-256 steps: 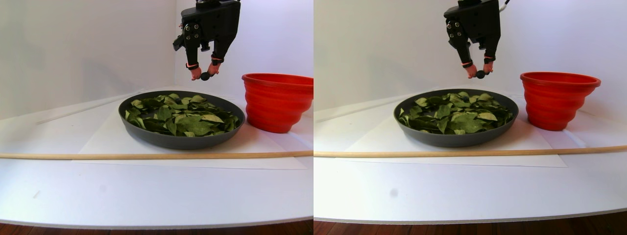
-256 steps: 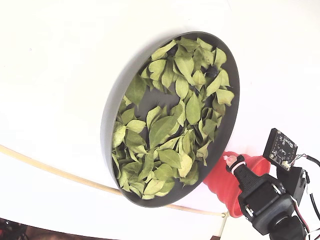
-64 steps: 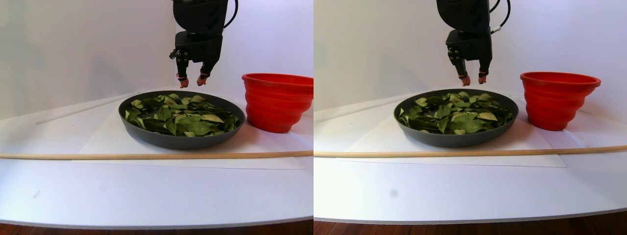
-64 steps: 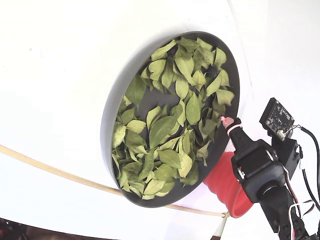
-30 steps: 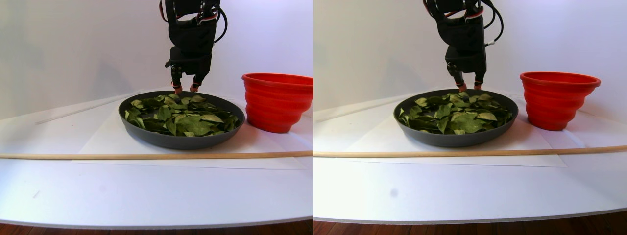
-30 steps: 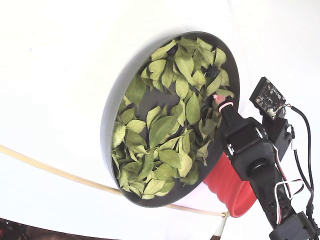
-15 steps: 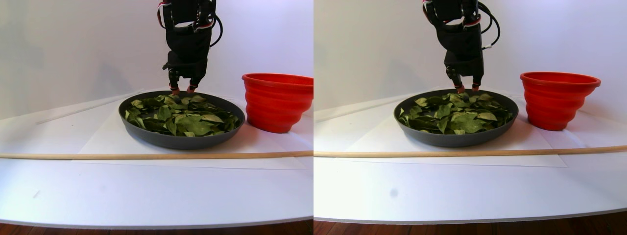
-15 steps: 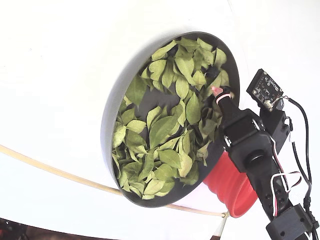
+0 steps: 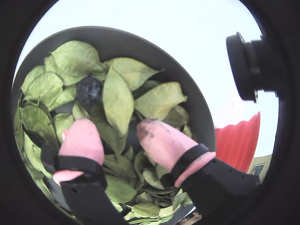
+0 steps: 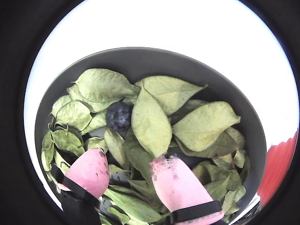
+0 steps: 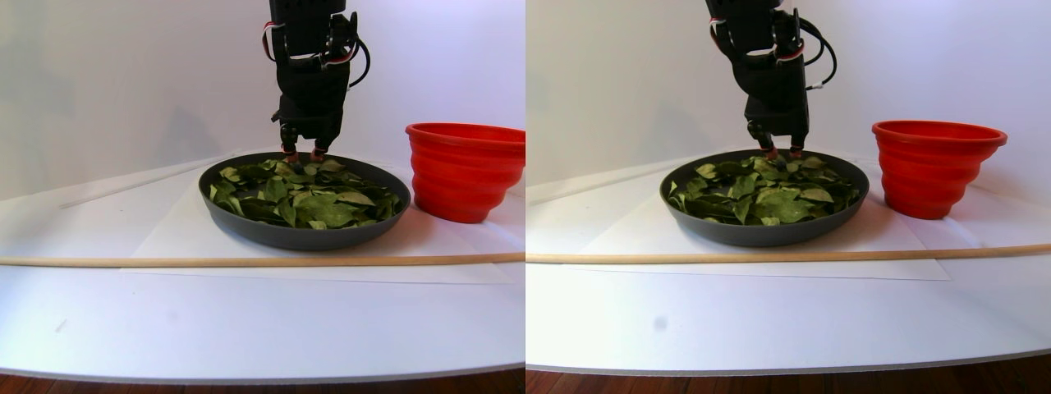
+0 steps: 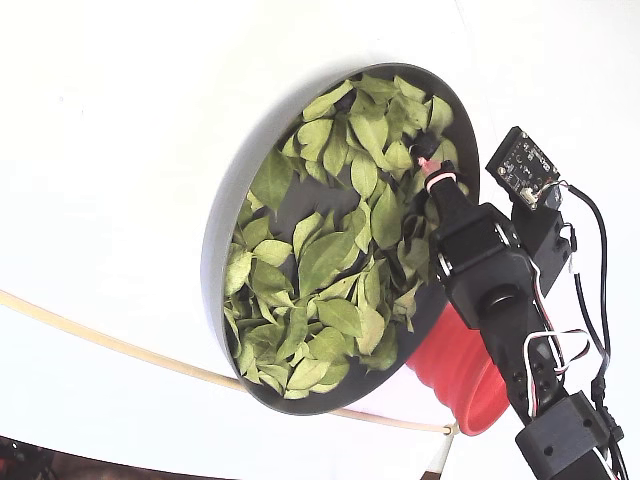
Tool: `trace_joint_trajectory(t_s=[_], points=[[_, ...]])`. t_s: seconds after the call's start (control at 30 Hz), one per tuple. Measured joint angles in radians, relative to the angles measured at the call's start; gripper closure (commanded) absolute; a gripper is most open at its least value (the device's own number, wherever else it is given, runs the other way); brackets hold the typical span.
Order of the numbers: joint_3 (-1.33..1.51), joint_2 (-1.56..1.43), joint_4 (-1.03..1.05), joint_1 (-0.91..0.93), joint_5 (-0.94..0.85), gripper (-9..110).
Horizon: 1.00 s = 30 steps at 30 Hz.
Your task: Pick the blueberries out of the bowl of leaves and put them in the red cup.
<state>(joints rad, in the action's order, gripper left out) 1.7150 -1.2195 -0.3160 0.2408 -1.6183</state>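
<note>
The dark grey bowl (image 11: 304, 238) holds many green leaves (image 12: 320, 260). One dark blueberry (image 9: 89, 90) lies among the leaves, just beyond and left of my fingertips; it also shows in the other wrist view (image 10: 118, 116). My gripper (image 9: 112, 124) is open, its pink fingertips (image 10: 91, 171) down at leaf level with only leaves between them. In the stereo pair view the gripper (image 11: 304, 152) stands over the bowl's far edge. The red cup (image 11: 464, 172) stands right of the bowl, and shows at the right edge of a wrist view (image 9: 239, 140). No other berries show.
A thin wooden rod (image 11: 246, 260) lies across the table in front of the bowl. A white paper sheet (image 11: 164, 238) lies under the bowl and the cup. A black camera (image 9: 248, 65) juts out beside the gripper. The table's front edge (image 11: 246, 373) is near.
</note>
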Motion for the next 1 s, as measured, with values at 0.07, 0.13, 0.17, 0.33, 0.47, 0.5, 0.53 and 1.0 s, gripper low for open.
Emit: trace_joint_trajectory(t_s=[0.07,0.13,0.17,0.33,0.47,0.5,0.53,1.0], points=[[-0.005,0.0,0.0,-0.003,0.003,84],[-0.014,0.0,-0.005,-0.003,0.003,84],[-0.02,0.0,-0.009,-0.003,0.003,84],[-0.051,0.041,-0.018,-0.005,0.003,84],[-0.063,0.06,-0.023,-0.011,0.003,83],[-0.069,0.066,-0.026,-0.012,0.003,83],[-0.074,0.069,-0.028,-0.012,0.003,83],[-0.13,0.127,-0.038,-0.012,0.003,82]])
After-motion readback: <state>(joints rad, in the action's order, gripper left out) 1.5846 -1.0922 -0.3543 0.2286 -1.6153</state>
